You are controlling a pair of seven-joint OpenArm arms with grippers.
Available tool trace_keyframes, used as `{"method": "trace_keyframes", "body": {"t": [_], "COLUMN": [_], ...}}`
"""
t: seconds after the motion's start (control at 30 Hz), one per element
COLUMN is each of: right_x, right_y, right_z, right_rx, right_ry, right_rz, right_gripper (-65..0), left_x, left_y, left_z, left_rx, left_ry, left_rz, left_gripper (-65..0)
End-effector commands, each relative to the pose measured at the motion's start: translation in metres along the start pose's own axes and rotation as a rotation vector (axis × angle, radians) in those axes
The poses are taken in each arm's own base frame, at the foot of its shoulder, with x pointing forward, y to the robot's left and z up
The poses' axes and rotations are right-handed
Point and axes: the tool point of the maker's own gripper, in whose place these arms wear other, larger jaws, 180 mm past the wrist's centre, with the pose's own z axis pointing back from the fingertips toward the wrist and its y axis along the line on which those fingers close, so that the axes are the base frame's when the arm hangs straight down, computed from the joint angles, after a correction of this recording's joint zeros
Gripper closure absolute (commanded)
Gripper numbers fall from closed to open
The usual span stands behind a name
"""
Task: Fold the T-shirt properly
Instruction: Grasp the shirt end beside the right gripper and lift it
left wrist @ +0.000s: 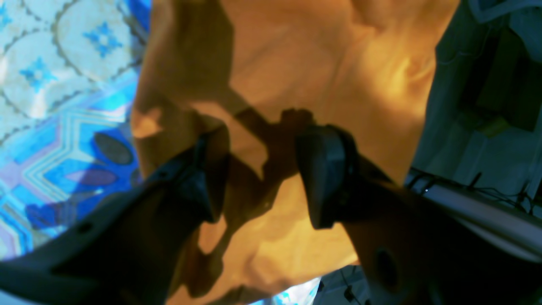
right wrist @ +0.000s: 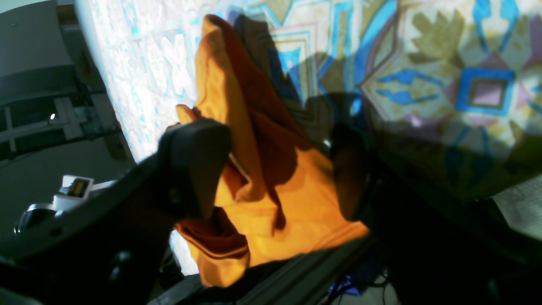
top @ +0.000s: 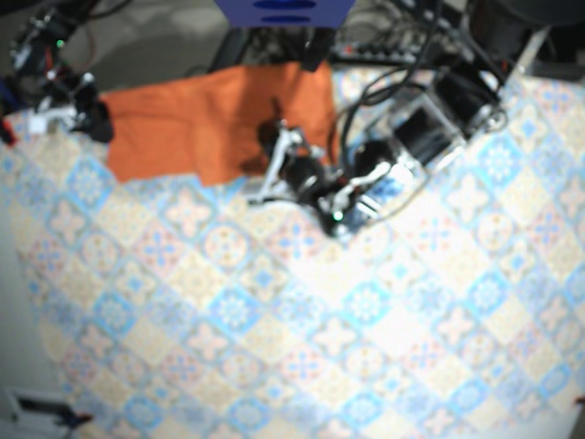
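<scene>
The left pincer (left wrist: 266,169) hangs with its two dark jaws spread partway apart over the orange T-shirt (left wrist: 322,63). From its wrist camera we see only cloth and the jaws' own shadow in the gap; it has hold of nothing. The right pincer (right wrist: 271,173) is spread wide. We find a bunched, shadowed ridge of the shirt standing up between its fingers (right wrist: 194,165), the nearer one close against a fold, though the jaws are not pressed together on the cloth.

From above, we place the T-shirt at the far edge of the table, toward the left of the base view. It lies mostly flat on the patterned tablecloth (top: 366,302) of blue, orange and cream tiles. In that view the right pincer sits at the garment's left end. The left pincer sits at its right end, where the arm reaches in from the upper right.

In the right wrist view a hemmed corner of the shirt droops over the table's edge. The overhead picture is blurred, and we cannot make out sleeves or collar there.
</scene>
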Motion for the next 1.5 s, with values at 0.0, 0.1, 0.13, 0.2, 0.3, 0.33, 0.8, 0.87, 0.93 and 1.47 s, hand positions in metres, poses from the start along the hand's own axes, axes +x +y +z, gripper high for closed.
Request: {"method": "trace_keyframes", "body": {"t": [0.0,0.1,0.13,0.2,0.3,0.33,0.8,0.87,0.93,1.47], "right_x": [0.019,0.033,0.037,0.045,0.053,0.053,0.008,0.003,-0.002,-0.026], "right_y": [0.002,0.004,0.005,0.006,0.006,0.006,0.017,0.019,0.02,-0.002], "right_z": [0.009,0.014,0.015,0.019,0.023,0.024,-0.021,-0.025,-0.029,-0.015], "right_rx": [-0.011,-0.031,-0.039,-0.052,-0.064,-0.065,-0.046,-0.042,-0.04,-0.089], "right_ry": [-0.031,-0.016,-0.008,-0.002,-0.005,-0.005,0.15,0.166,0.185,0.244], "right_rz": [0.042,0.096,0.115,0.144,0.164,0.165,0.244,0.252,0.26,0.251], "right_gripper": [-40.5,-40.5,-40.5,-40.5,-40.5,-40.5,-40.4,-40.4,-40.4,-40.4], "left_x": [0.017,0.017,0.016,0.016,0.016,0.016,0.011,0.01,0.009,0.015], "left_y": [0.002,0.002,0.002,0.002,0.002,0.002,0.0,0.0,0.0,0.0], "left_z": [0.009,0.009,0.01,0.01,0.01,0.01,0.014,0.014,0.014,0.015], "left_rx": [0.007,0.007,0.008,0.008,0.008,0.008,-0.035,-0.037,-0.036,-0.035], "left_ry": [-0.041,-0.041,-0.04,-0.04,-0.04,-0.04,-0.067,-0.068,-0.067,-0.098], "left_rz": [-0.022,-0.022,-0.022,-0.022,-0.022,-0.022,0.022,0.025,0.026,0.027], "left_gripper": [-29.0,-29.0,-29.0,-29.0,-29.0,-29.0,-29.0,-29.0,-29.0,-29.0]}}
